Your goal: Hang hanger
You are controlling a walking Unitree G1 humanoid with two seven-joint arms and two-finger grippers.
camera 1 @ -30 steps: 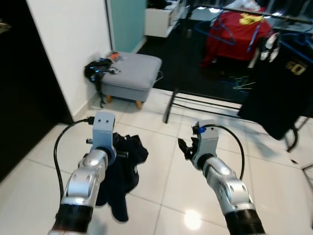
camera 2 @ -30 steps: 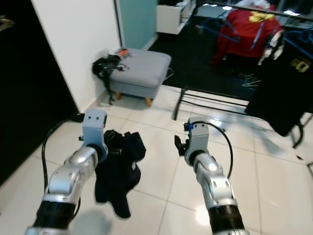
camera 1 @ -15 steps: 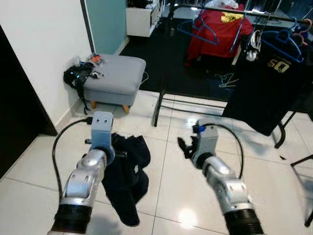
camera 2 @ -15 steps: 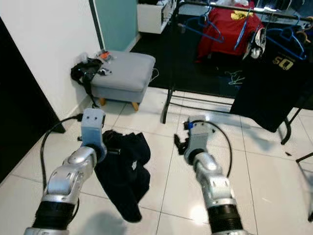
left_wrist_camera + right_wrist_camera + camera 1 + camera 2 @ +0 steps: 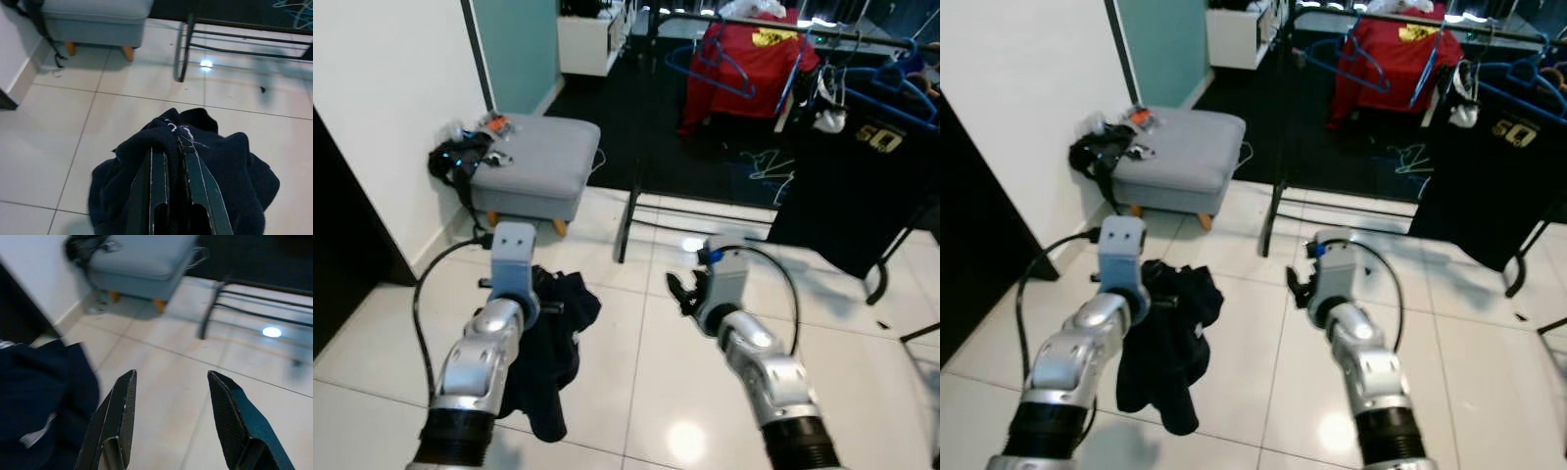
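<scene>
Dark garment (image 5: 551,343) hangs clamped in the left end effector (image 5: 168,147); right end effector (image 5: 168,396) spread wide, empty.

Head cameras look down at tiled floor (image 5: 636,382) (wrist cameras closer).

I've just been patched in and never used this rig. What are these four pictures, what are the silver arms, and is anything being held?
The two wide pictures come from a stereo camera on a humanoid robot's head, looking down at its own silver arms. The other two come from cameras on each wrist, looking along the black fingers. The left gripper is shut on a dark navy garment that hangs over the white tiled floor. The right gripper is open and holds nothing. Ahead stands a black clothes rack with blue hangers and a black shirt. A grey ottoman sits by the wall.
</scene>
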